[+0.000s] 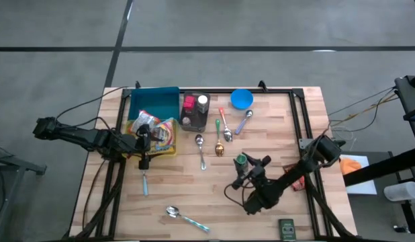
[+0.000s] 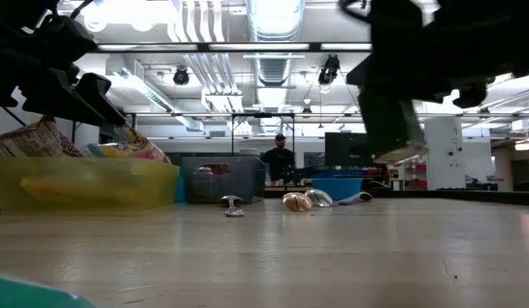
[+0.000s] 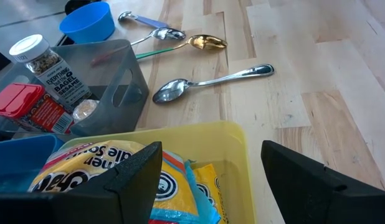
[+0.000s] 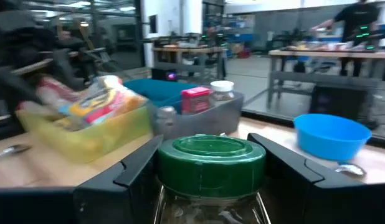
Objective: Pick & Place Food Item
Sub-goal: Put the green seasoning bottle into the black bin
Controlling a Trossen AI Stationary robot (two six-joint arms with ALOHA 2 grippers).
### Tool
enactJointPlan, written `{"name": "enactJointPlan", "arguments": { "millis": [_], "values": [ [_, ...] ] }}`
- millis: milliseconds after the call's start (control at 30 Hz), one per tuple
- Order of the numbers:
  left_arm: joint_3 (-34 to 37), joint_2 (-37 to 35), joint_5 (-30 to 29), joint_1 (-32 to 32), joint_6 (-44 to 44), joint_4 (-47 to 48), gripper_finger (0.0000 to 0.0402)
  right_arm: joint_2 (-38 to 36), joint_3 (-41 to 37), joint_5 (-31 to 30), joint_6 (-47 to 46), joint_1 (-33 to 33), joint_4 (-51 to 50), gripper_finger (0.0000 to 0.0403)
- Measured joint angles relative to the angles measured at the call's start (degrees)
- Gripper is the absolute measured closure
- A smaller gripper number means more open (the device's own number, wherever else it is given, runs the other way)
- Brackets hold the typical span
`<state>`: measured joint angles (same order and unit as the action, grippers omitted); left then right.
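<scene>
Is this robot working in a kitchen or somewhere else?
Probably a lab or workshop, not a kitchen. The wooden table stands on a bare grey floor, with exposed ceiling ducts and workbenches in the room behind.

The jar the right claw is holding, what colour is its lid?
Green. The jar's lid shows best in the right wrist view, between the right gripper fingers.

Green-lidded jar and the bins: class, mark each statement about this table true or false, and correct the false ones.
1. The right gripper holds the green-lidded jar. True.
2. The left gripper is shut on a snack bag. False: it is open above the yellow bin.
3. The blue bowl sits inside the grey bin. False: it stands on the table beside the grey bin.
4. The grey bin holds a white-capped seasoning bottle. True.
5. The gold spoon lies on the table. True.
</scene>
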<state>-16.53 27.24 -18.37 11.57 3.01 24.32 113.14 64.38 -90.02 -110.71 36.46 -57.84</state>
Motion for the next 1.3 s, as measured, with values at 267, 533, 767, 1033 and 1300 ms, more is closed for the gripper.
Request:
{"name": "enactJointPlan", "arguments": {
  "millis": [267, 533, 767, 1033, 1300],
  "values": [
    [0.0, 0.0, 0.0, -0.01, 0.0, 0.0, 0.013, -0.04, 1.66, 0.0, 7.19, -5.35, 0.39, 0.0189],
    [0.0, 0.0, 0.0, 0.01, -0.02, 0.0, 0.013, -0.04, 6.24, 0.14, 15.57, -9.37, 0.38, 0.0189],
    [0.0, 0.0, 0.0, -0.01, -0.14, -0.01, 0.013, 0.8, 12.46, 0.25, 21.46, -10.77, 1.07, 0.0189],
    [0.0, 0.01, 0.0, 0.0, -0.17, 0.0, 0.013, 7.94, 26.95, 0.34, 29.39, -10.85, 2.13, 0.0189],
    [0.0, 0.02, 0.0, -0.01, -0.15, 0.0, 0.013, 16.45, 42.85, 0.61, 44.05, -12.14, 0.78, 0.0189]
  ]
}}
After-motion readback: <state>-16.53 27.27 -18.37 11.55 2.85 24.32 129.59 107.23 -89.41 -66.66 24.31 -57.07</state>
